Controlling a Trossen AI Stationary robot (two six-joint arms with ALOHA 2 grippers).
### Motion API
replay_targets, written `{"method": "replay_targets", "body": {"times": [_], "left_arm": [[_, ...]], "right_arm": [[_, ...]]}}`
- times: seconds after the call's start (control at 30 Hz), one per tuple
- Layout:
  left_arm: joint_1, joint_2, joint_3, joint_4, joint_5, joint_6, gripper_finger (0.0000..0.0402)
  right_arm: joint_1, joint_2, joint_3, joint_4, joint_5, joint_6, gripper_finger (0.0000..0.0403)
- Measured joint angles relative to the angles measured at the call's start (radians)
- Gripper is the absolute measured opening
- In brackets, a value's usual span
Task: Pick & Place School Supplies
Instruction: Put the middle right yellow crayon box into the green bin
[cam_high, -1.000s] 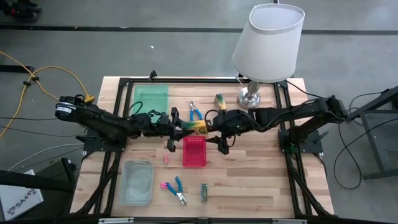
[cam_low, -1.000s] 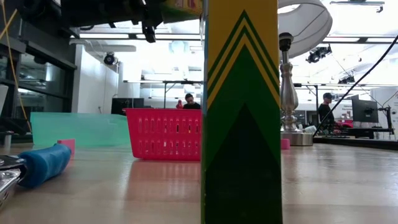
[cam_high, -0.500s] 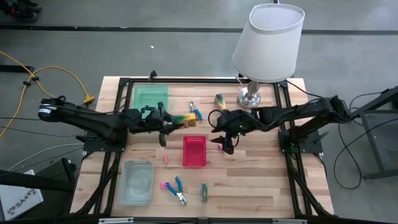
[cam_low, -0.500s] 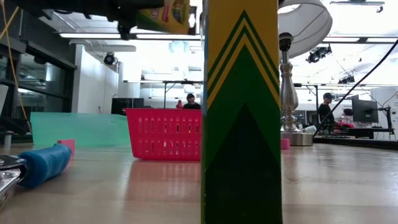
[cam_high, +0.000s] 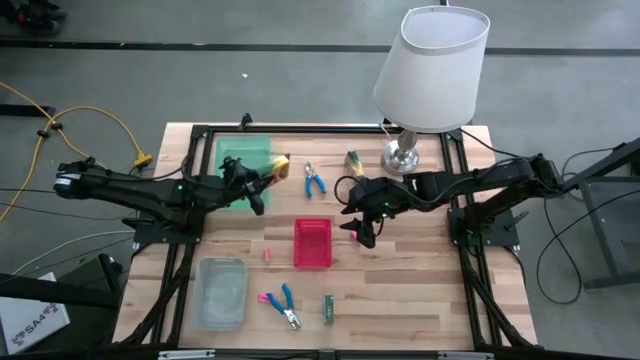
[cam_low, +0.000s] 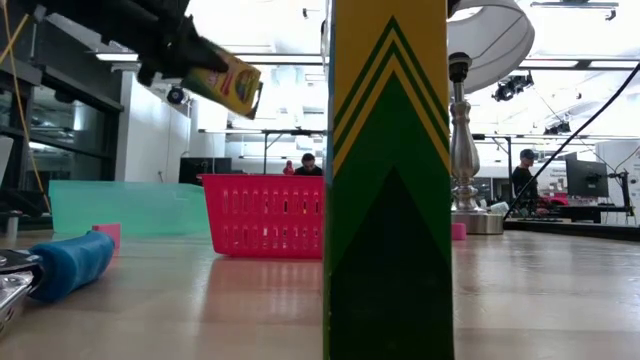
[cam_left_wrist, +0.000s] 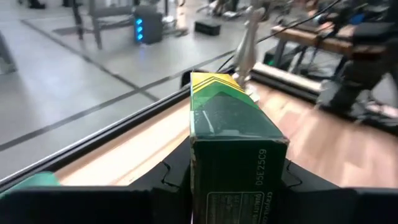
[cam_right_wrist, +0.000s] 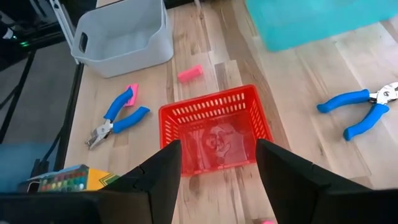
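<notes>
A green-and-yellow box hangs in the air beside the right edge of the flat green tray, with my left gripper shut on it. In the low view this box is high up and tilted. My right gripper hangs open just right of the red basket, nothing between its fingers. Another box lies at the near edge. A third box lies beside the lamp base. Two pairs of blue pliers lie on the wood. My left gripper pinches the box's two long sides between its two fingers, at the end nearest the wrist. The fingers come almost level from the table's left and lie along the box. The box sticks out ahead of them, lifted clear, its free end tipped down.
A lamp stands at the far right, its base on the wood. A clear bin sits near left. Pink erasers lie left of the basket and by my right gripper. A black frame borders the table.
My left gripper has drawn back from over the red basket toward the table's left and far edge, carrying the box to the green tray's right edge. It has turned while moving, and the box's free end now tips downward.
</notes>
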Motion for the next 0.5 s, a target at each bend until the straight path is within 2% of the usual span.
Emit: {"method": "replay_targets", "body": {"times": [0.13, 0.3, 0.5], "left_arm": [[-0.004, -0.013, 0.000, -0.082, -0.031, -0.023, 0.0104], [-0.003, -0.017, 0.000, -0.232, -0.129, -0.014, 0.0104], [-0.002, -0.015, 0.000, -0.326, -0.226, 0.096, 0.0104]], "right_arm": [[0.010, 0.000, 0.000, 0.000, 0.000, -0.001, 0.0197], [0.026, 0.000, 0.000, 0.000, 0.000, -0.002, 0.0197], [0.040, 0.000, 0.000, 0.000, 0.003, -0.002, 0.0197]]}}
